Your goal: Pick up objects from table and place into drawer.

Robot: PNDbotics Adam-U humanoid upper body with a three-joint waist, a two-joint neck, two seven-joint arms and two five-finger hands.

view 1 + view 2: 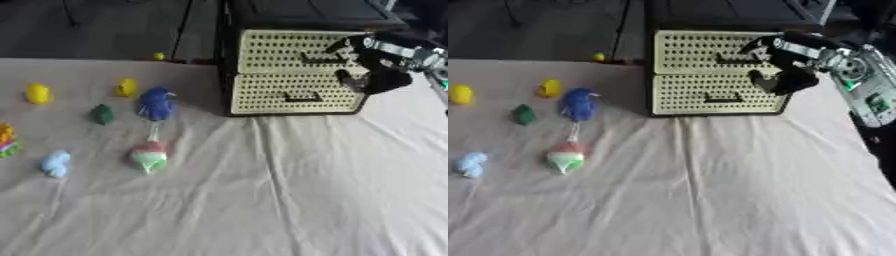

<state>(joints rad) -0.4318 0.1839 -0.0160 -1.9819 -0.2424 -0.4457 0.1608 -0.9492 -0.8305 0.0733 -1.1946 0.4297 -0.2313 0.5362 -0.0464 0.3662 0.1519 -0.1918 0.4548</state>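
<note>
drawers [297, 72]: both look closed, so we've stowed nothing
toys [156, 103]: all left of drawers
right hand [776, 65]: fingers open at top drawer's handle [737, 61]

Wrinkled matt cloth over table [289, 200], perforated cream drawer fronts [293, 72], fuzzy blue toy [156, 103]

No readable text, labels or numbers anywhere.
</note>
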